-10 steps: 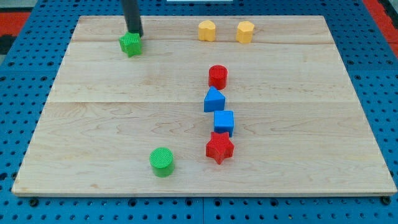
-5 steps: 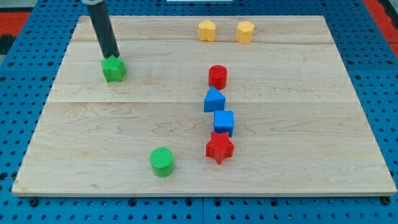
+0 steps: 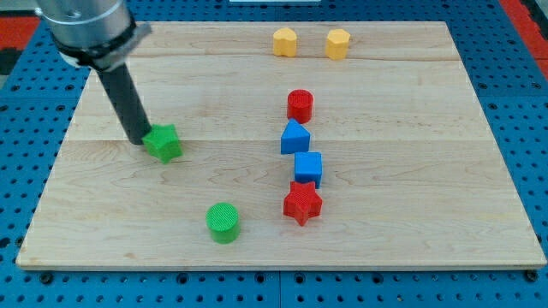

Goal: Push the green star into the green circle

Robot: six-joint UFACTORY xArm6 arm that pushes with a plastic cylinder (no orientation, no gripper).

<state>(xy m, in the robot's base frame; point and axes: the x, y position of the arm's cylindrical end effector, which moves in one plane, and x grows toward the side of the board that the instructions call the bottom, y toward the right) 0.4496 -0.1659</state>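
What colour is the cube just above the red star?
Blue: the cube sits directly above the red star in the camera view.

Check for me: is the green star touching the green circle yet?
No, the green star sits apart from the green circle, bare board between them, my tip at the star's left.

The green star [image 3: 163, 143] has slid down the board from near the view's top edge, first drifting toward the view's left, and now sits closer to the green circle [image 3: 223, 222]. My tip [image 3: 139, 139] has come down with it, now touching the star's left side, with more of the arm showing
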